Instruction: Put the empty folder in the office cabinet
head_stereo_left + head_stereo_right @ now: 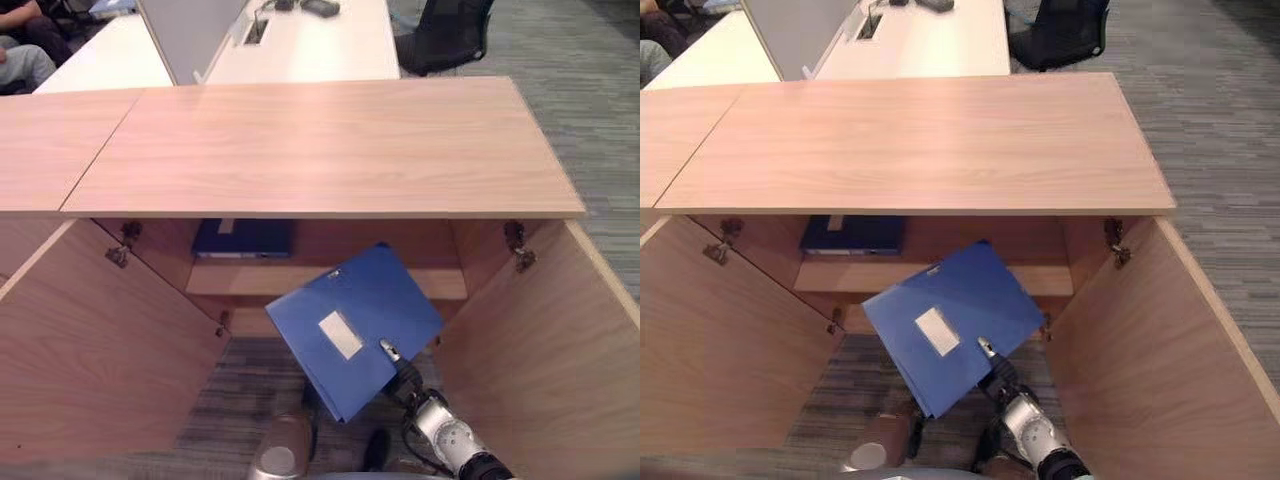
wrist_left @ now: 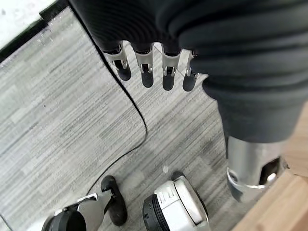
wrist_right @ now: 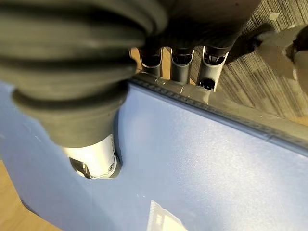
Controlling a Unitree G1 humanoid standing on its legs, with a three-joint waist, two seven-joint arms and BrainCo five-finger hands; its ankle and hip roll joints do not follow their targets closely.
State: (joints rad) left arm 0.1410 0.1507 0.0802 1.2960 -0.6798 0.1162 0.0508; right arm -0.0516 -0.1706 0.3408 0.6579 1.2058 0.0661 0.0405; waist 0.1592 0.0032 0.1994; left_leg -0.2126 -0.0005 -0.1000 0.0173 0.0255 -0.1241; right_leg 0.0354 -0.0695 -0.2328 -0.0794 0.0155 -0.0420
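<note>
Blue flat plastic folder [image 1: 355, 325] with a white label is pinched at its edge by the right hand [image 3: 144, 72] before the open wooden cabinet [image 1: 320, 150], while the left hand [image 2: 159, 57] hangs with relaxed fingers, holding nothing.

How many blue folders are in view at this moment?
2. One blue folder is pinched at its edge by the right hand, tilted in front of the open cabinet. A darker folder lies flat on the shelf inside, at its left. More may be hidden under the top.
</note>
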